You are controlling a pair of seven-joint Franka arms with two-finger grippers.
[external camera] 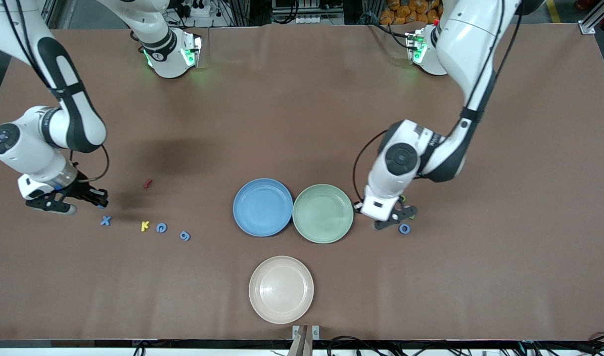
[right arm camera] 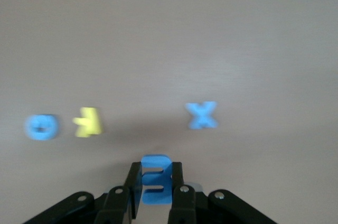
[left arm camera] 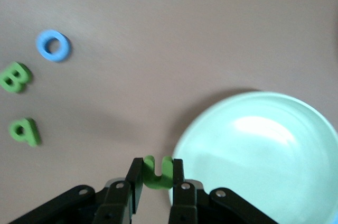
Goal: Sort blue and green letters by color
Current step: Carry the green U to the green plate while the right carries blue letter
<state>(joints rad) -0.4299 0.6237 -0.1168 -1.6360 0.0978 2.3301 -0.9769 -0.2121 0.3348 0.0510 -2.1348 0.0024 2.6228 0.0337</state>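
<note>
My left gripper (external camera: 396, 218) is shut on a green u (left arm camera: 157, 172), low over the table beside the green plate (external camera: 323, 213); that plate also shows in the left wrist view (left arm camera: 264, 150). A blue O (external camera: 404, 228) lies close by. The left wrist view shows the blue O (left arm camera: 53, 45), a green B (left arm camera: 15, 77) and a green q (left arm camera: 25, 131) on the table. My right gripper (external camera: 100, 199) is shut on a blue E (right arm camera: 157, 179) at the right arm's end. Below it lie a blue X (external camera: 105, 220), a blue G (external camera: 162, 228) and another blue letter (external camera: 185, 236).
A blue plate (external camera: 262, 206) stands beside the green one. A beige plate (external camera: 281, 289) stands nearer the front camera. A yellow K (external camera: 144, 226) lies between the X and the G. A small dark red piece (external camera: 147, 183) lies farther back.
</note>
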